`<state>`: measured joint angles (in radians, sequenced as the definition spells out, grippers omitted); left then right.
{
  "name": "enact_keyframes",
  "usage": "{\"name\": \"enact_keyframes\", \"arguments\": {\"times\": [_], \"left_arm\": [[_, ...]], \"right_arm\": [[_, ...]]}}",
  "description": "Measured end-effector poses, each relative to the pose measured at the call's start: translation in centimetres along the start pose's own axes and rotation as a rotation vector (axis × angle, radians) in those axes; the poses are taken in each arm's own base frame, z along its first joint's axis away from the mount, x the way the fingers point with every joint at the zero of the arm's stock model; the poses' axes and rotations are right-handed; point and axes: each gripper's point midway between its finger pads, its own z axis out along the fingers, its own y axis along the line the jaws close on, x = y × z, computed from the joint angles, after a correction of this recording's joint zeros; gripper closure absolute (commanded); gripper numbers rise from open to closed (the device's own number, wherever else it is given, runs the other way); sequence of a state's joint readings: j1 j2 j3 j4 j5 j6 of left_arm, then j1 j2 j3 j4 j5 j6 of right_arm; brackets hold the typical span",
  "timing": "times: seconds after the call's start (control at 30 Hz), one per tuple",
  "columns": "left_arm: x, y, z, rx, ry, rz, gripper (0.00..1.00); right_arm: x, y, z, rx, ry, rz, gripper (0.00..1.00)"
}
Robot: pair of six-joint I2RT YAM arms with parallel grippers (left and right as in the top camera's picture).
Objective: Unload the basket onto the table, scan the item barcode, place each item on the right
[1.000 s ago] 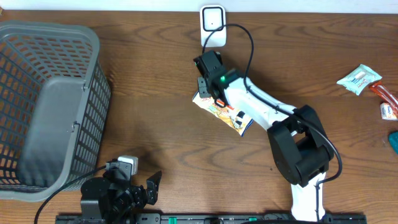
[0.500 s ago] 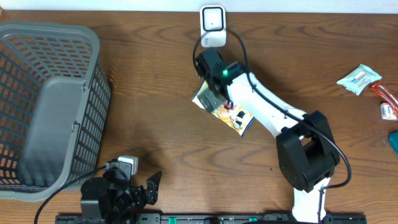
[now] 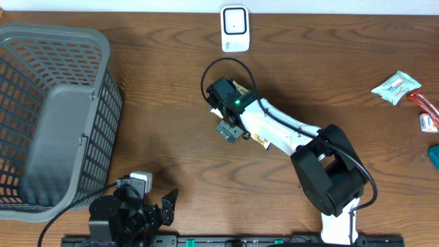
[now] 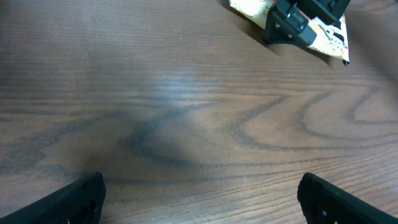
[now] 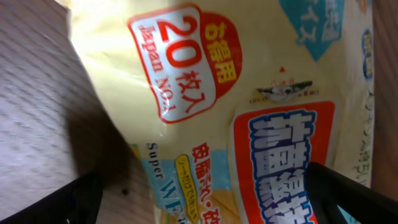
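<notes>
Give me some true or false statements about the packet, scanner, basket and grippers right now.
1. The basket is empty. True.
2. The packet sits in the basket. False: the packet lies on the table, right under the right gripper.
3. The right gripper is open. True.
4. The left gripper grips the packet. False: the left gripper is open and holds nothing, over bare table.
5. The scanner stands near the table's far edge. True.
</notes>
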<state>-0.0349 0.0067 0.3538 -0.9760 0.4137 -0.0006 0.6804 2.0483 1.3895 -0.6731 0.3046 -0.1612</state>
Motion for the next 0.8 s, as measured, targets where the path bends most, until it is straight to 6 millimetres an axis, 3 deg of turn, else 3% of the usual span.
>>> {"name": "enact_keyframes", "arguments": {"times": [0.33, 0.47, 0.53, 0.6, 0.63, 0.8], "left_arm": [[0.0, 0.0, 0.0, 0.0, 0.0, 0.0, 0.02], [0.0, 0.0, 0.0, 0.0, 0.0, 0.0, 0.01], [0.0, 0.0, 0.0, 0.0, 0.0, 0.0, 0.01], [0.0, 0.0, 0.0, 0.0, 0.0, 0.0, 0.01], [0.0, 0.0, 0.0, 0.0, 0.001, 0.0, 0.01], [0.0, 0.0, 0.0, 0.0, 0.0, 0.0, 0.01]], "right_arm": [[2.0, -2.6, 0.4, 0.099, -0.008, 0.034, 0.03], [1.9, -2.2, 0.9, 0.016, -0.039, 0.035, 0.17], [1.8, -2.1, 1.2, -0.016, -0.048, 0.029, 0.34], [1.8, -1.8, 1.8, -0.031, -0.046, 0.021, 0.81], [1.8, -1.8, 2.0, -0.03, -0.041, 0.02, 0.97], [1.6, -1.9, 2.2, -0.033, -0.028, 0.016, 0.99]]}}
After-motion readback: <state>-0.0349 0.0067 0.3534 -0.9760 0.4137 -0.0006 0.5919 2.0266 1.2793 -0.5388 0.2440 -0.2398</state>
